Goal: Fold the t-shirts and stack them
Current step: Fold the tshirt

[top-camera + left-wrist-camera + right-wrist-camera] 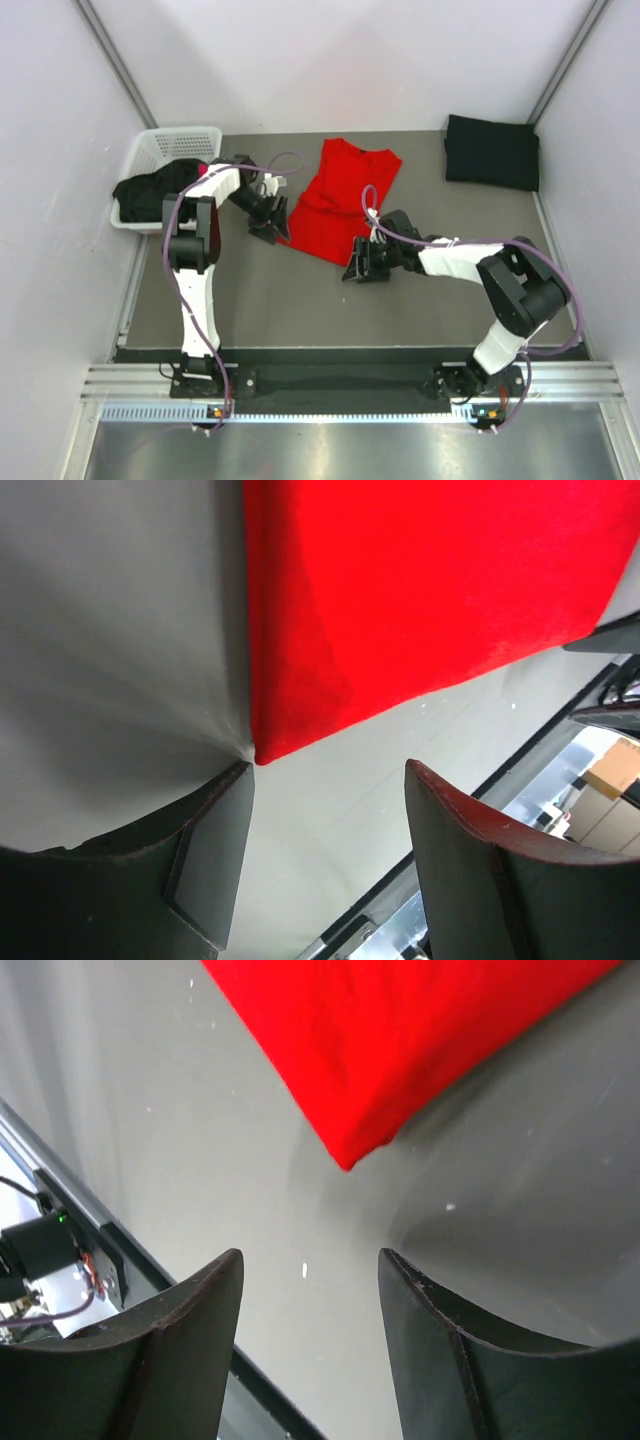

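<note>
Flanking the red t-shirt (335, 205), left gripper (274, 231) and right gripper (361, 269) hover (jaws apart, gripping nothing).

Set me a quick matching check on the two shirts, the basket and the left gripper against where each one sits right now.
Things:
1. red t-shirt
2. black t-shirt
3. basket
4. left gripper

Places or states:
A. far right corner, folded
B. far left corner
C. open, just short of a cloth corner
D. centre, between both arms

Pairs: 1-D, 2-A, 3-B, 4-C
</note>
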`<state>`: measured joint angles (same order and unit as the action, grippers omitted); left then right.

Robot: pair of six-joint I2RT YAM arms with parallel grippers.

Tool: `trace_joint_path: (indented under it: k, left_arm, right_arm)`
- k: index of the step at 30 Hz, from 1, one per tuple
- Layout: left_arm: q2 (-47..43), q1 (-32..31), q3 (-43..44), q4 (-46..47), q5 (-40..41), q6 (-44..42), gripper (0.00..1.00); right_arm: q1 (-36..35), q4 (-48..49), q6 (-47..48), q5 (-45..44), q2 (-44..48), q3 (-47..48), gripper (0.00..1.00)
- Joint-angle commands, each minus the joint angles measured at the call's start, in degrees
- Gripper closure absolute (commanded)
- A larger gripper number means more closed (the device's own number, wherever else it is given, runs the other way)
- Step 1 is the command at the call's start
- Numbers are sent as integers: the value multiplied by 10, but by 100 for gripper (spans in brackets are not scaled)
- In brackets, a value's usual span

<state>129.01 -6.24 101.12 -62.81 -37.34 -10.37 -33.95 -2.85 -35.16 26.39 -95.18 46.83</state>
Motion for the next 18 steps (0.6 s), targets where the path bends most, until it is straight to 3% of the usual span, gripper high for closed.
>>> trace_joint_path:
  k: [1, 18]
  left_arm:
    - [10, 1, 22, -14, -36, 3, 34]
    - [44, 5, 50, -13, -24, 10, 46]
  right_arm:
    - [1, 44, -22, -18, -6, 10, 43]
    - [30, 51, -62, -59, -48, 47, 53]
